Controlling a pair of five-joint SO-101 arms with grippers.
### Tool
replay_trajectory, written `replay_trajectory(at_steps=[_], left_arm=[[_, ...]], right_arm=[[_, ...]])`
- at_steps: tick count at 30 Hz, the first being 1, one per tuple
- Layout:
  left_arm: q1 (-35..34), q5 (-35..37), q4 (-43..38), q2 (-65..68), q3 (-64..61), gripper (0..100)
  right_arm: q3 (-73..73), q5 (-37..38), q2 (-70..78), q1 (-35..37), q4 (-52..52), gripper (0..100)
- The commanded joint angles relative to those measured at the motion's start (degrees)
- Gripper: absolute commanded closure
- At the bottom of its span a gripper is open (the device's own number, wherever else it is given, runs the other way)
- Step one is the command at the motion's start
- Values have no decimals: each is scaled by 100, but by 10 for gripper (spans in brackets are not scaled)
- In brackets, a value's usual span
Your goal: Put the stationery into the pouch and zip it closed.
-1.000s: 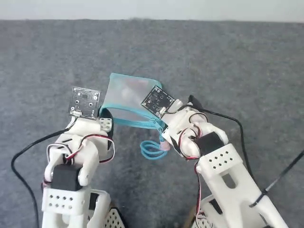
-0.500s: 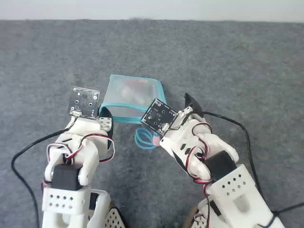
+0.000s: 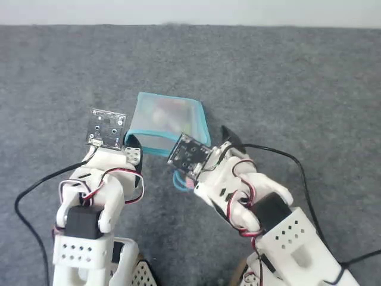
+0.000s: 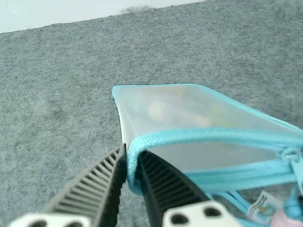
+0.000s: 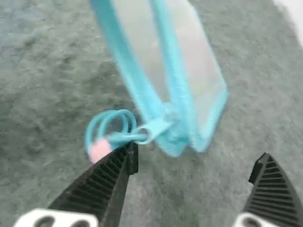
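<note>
Pouch [image 3: 169, 122] sits mid table [image 3: 309, 77], just in front of both arms. Thin translucent plastic w/ fabric zip tape: prob light and floppy, walls will buckle if squeezed, flat faces likely slick. Coloured shapes show through the wall, stationery I'd guess, adds little weight. Best holds = the stiffer bits: zip tape ends & slider [image 5: 154, 130].

Left gripper [image 4: 131, 161] is pinched tight on the zip-tape corner, good anchor. Right gripper [image 5: 199, 158] is spread wide w/ nothing in it, one finger near the cord loop [image 5: 106, 124] & pink bead [image 5: 98, 151] hanging off the slider. Cord looks limp and would slip easily; go for slider tab or bead.

Writing: small tag [image 4: 260, 205] on the cord, print too small to read. No other print seen on the pouch.
</note>
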State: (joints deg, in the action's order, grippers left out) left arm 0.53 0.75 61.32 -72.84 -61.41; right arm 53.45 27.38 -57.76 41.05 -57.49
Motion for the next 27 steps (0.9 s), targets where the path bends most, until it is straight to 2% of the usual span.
replay_trajectory(at_steps=[1, 7, 15, 27], left_arm=[[9, -26, -185, -167, 57, 989], [9, -26, -185, -167, 48, 989], [9, -26, -185, -167, 13, 989], [273, -26, -193, -167, -57, 989]], right_arm=[[-422, 79, -127, 136, -66, 630], [-475, 167, -75, -127, -127, 629], [-334, 738, -40, -119, 180, 627], [-527, 1011, 1253, -189, 629, 649]])
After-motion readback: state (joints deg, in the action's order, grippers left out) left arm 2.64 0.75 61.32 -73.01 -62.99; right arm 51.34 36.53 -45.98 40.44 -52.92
